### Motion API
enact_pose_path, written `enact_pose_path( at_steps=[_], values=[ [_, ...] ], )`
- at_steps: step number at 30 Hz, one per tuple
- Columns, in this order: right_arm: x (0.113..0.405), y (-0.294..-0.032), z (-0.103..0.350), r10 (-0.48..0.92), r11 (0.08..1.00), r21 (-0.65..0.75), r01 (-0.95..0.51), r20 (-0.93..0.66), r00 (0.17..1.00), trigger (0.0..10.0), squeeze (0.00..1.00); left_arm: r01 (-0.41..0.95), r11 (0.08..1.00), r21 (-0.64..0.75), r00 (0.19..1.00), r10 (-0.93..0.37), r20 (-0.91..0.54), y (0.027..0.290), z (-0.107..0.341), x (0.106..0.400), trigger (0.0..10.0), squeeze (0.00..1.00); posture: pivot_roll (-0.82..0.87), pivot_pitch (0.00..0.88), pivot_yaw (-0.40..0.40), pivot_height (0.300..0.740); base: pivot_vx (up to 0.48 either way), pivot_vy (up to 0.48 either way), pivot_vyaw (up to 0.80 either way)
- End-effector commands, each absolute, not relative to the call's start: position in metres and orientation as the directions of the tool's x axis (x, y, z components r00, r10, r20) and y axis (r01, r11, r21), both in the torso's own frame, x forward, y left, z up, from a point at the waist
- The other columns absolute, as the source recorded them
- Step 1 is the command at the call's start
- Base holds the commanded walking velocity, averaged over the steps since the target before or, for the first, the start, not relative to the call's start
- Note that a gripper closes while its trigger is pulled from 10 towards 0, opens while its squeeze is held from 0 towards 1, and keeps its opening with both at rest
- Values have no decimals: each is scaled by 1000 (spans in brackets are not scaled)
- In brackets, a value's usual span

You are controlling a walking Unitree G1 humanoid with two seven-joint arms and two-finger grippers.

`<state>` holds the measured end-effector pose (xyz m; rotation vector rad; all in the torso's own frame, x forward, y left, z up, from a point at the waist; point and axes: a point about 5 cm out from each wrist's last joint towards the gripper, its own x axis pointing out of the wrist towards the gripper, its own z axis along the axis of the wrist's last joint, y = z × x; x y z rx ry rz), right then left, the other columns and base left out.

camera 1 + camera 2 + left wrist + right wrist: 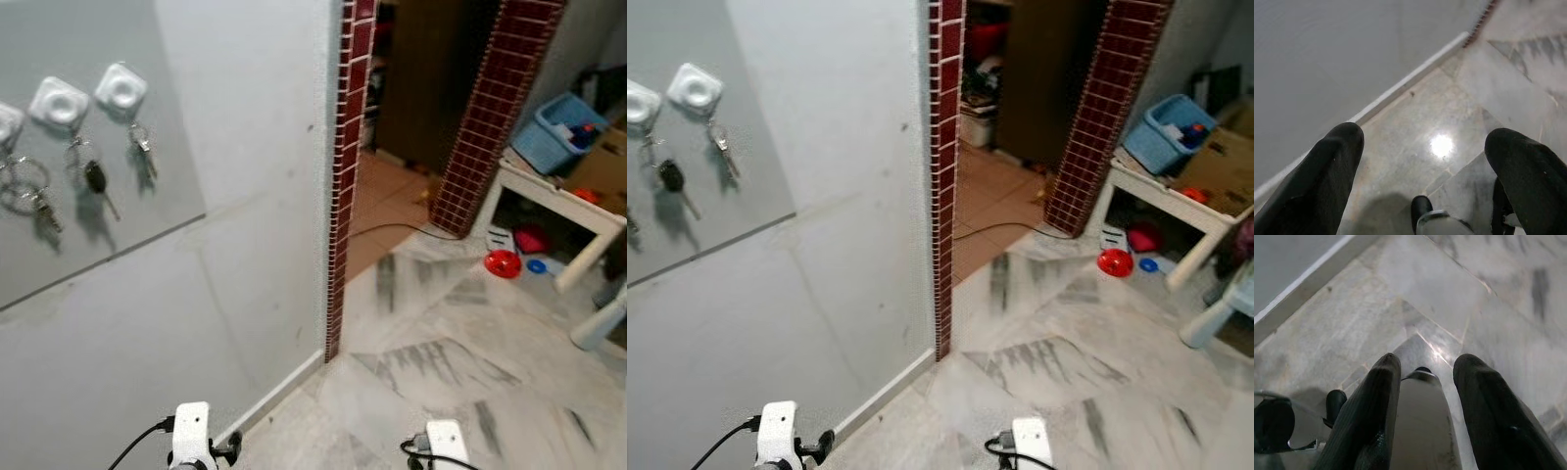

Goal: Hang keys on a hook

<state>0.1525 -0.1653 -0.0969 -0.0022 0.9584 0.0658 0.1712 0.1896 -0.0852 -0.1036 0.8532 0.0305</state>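
Three white hooks are stuck on a grey wall panel (147, 186) at the upper left: one (120, 88), one (59, 103), and one at the picture's edge (5, 122). A small key (144, 149) hangs from the first, a black car key (95, 178) from the second, and a ring with keys (29, 188) from the third. Both arms hang low, their white wrists (191, 431) (446, 441) at the bottom edge. My left gripper (1425, 137) is open over the marble floor by the skirting board. My right gripper (1428, 360) is open, with nothing held.
A red brick pillar (345, 176) ends the wall; beyond it is a doorway with a cable (392, 227) on the floor. At the right stand a white table (558, 201) with a blue basket (558, 132), a red bowl (503, 262) and a light blue seat.
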Motion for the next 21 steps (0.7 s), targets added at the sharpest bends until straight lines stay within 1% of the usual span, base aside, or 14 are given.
enact_pose_path(
  at_steps=[1,5,21],
  values=[
    [154,-175,-96,30,999,5,-45,-817,576,10000,0,-53,994,-92,667,-33,-744,181,-83,178,10000,0,-36,0,43,740,0,0,-556],
    [153,-175,-96,29,999,4,-45,-817,576,10000,0,-75,992,-105,664,-29,-747,181,-84,177,10000,0,-35,0,42,740,0,0,-550],
    [152,-176,-96,26,999,4,-39,-818,574,10000,0,-74,992,-98,650,-26,-759,181,-86,174,10000,0,-35,0,38,740,0,0,-539]
  ],
)
